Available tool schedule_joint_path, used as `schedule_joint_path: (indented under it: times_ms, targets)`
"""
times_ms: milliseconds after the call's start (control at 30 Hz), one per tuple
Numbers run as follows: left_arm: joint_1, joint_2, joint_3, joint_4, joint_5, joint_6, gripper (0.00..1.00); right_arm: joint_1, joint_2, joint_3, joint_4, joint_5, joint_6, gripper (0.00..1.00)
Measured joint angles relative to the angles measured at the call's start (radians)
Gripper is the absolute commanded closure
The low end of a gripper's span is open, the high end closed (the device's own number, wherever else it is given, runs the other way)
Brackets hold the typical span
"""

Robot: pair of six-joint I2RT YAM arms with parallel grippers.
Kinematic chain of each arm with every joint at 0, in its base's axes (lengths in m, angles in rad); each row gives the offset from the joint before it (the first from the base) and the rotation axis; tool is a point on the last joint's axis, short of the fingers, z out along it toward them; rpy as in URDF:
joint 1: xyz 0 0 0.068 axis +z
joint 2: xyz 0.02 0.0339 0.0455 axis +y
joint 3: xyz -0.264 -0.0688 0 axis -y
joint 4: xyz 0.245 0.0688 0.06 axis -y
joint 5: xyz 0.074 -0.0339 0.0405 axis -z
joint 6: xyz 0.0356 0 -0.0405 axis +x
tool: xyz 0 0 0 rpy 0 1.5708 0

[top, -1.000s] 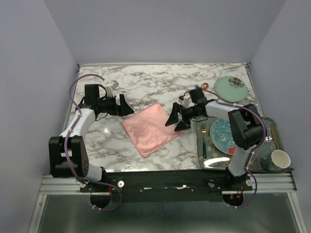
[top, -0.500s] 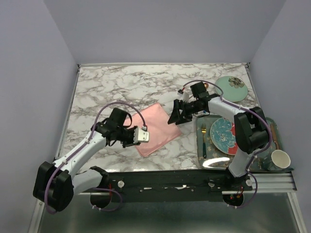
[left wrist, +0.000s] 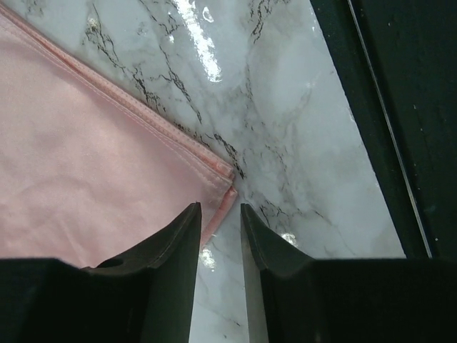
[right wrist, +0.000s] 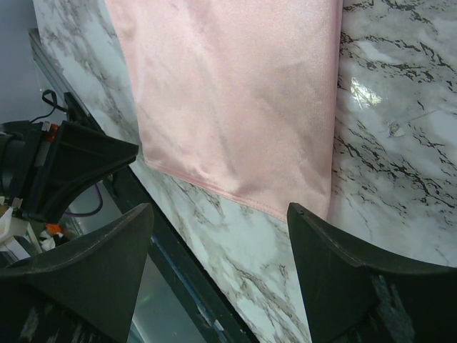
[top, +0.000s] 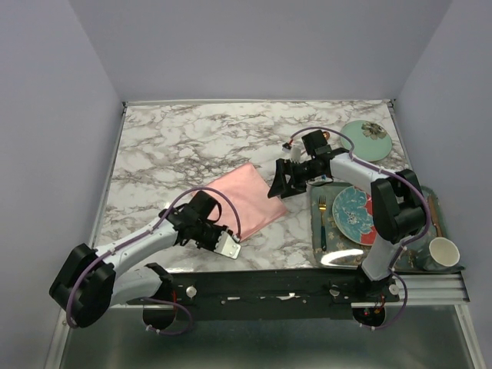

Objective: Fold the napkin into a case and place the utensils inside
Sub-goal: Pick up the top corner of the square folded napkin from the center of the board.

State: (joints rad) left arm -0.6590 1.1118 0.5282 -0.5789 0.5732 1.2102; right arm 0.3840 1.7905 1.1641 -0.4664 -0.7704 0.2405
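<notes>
Newly swung in, the left jaws stand narrow, a corner of the shiny salmon-pink satin napkin [left wrist: 93, 143] between their tips; right jaws gape wide; folding can likely start.

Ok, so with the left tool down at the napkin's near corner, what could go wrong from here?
1. The left tool has its jaws only narrowly apart, with the napkin corner flat on the marble table right at their tips; it may pinch just the hem, or miss.
2. The right tool hangs wide open over the opposite side, gripping nothing, so a one-sided pull could drag and skew the cloth.
</notes>
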Motion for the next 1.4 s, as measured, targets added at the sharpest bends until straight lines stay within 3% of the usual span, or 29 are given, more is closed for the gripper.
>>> schedule_joint_path:
  times_ms: [200, 533, 1033, 1233, 1400]
  targets:
    - [-0.016, 0.046, 0.000, 0.063, -0.023, 0.005, 0.59, -0.006, 0.000, 0.000, -0.001, 0.000, 0.002, 0.16]
    - [-0.026, 0.072, 0.001, 0.108, -0.029, 0.005, 0.72, -0.012, 0.000, 0.000, -0.004, -0.001, 0.002, 0.15]
    - [-0.021, 0.084, 0.097, 0.062, -0.018, 0.008, 0.74, -0.013, 0.000, 0.000, -0.007, -0.001, 0.003, 0.15]
    - [0.018, 0.158, 0.173, 0.041, 0.002, 0.010, 0.91, -0.013, 0.000, 0.000, -0.007, -0.001, 0.003, 0.15]
    - [0.072, 0.246, 0.262, 0.043, 0.024, -0.014, 0.92, -0.013, 0.001, 0.000, -0.007, -0.001, 0.005, 0.15]
